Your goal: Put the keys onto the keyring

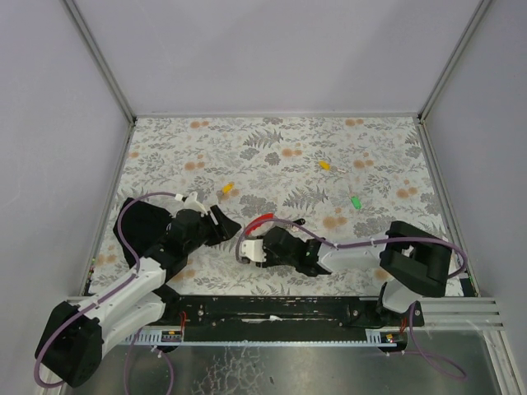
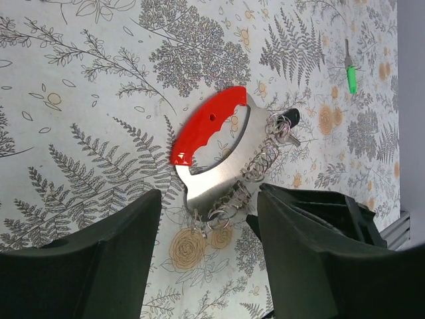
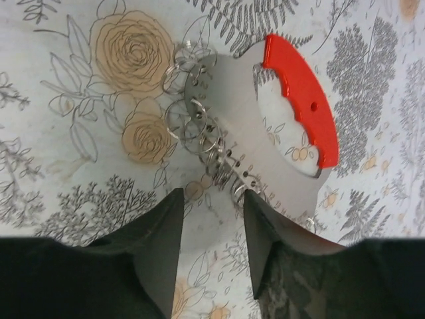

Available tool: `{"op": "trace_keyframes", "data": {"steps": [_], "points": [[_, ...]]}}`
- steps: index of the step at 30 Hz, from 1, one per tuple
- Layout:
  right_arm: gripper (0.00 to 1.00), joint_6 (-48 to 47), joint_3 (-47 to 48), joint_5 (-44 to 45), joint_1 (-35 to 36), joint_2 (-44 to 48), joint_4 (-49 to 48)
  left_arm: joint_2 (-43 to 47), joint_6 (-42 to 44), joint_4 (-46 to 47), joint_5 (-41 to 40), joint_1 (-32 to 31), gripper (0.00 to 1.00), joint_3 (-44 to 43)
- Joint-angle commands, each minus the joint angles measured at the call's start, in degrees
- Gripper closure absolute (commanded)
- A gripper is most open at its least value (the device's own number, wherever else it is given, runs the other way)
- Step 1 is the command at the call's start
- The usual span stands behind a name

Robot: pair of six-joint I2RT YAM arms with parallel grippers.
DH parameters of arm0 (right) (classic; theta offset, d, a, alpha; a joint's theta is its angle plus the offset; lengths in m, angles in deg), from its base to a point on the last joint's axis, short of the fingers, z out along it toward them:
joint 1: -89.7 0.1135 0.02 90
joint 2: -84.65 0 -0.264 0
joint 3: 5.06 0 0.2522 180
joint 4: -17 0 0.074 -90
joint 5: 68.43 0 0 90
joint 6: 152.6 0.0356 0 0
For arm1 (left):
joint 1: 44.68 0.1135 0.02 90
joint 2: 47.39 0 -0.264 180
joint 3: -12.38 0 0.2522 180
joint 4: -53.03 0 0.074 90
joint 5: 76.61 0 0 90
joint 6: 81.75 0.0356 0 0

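**Right end effector** (image 1: 249,247) (image 3: 212,196): two dark, matt, wedge-shaped fingers (image 3: 166,252). They stand apart and grip nothing. Their lower parts are cut off by the wrist view's bottom edge and are blurred.

**Left end effector** (image 1: 224,224) (image 2: 208,199): two broad black fingers (image 2: 99,266) with a faintly grained surface. They are spread wide and hold nothing, and the frame crops their bases.

**Keyring** (image 1: 259,220) (image 2: 206,129) (image 3: 229,100): lies flat on the desk between the two end effectors.
- A glossy red curved grip with a scalloped inner edge and one small hole is joined to a flat, brushed grey metal fan.
- A row of thin wire split rings (image 3: 182,119) (image 2: 255,166) hangs from punched holes along the fan's arc.
- The ringed edge points into the gap of the right fingers. Whether it touches them cannot be told.
- From the left wrist the fan's corner sits just ahead of the left fingers' gap.
- In the top view the right end effector hides most of the fan.

**Black-headed key** (image 1: 300,222) (image 2: 290,119): lies at the far end of the ring row. Its blade is lost among the rings.

**Green-headed key** (image 1: 356,201) (image 2: 351,80): loose on the desk, well apart, with a thin silver blade.

**Yellow-headed key** (image 1: 228,188): beyond the left end effector, too small for detail.

**Orange-yellow key** (image 1: 324,164): farther back.

**Desk** (image 1: 165,156): pale covering printed with grey ferns and tan roses.
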Motion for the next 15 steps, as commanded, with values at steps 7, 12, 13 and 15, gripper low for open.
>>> {"op": "trace_keyframes", "data": {"steps": [7,12,13,15], "points": [[0.46,25.34,5.26,2.15,0.3,9.63,11.56,-3.38,-1.55,4.54,5.02,0.45,0.45,1.47],[0.44,33.57,3.99,6.75,-1.2,11.84,12.57,-2.87,-3.27,3.21,5.94,-0.68,0.53,2.8],[0.43,34.58,3.12,7.55,-1.53,12.67,11.83,-2.96,-3.64,3.01,5.95,-0.91,0.55,3.09],[0.41,35.99,1.14,8.5,-2.03,14.39,9.66,-3.3,-4.52,3.18,5.3,-2.3,0.58,3.41]]}}
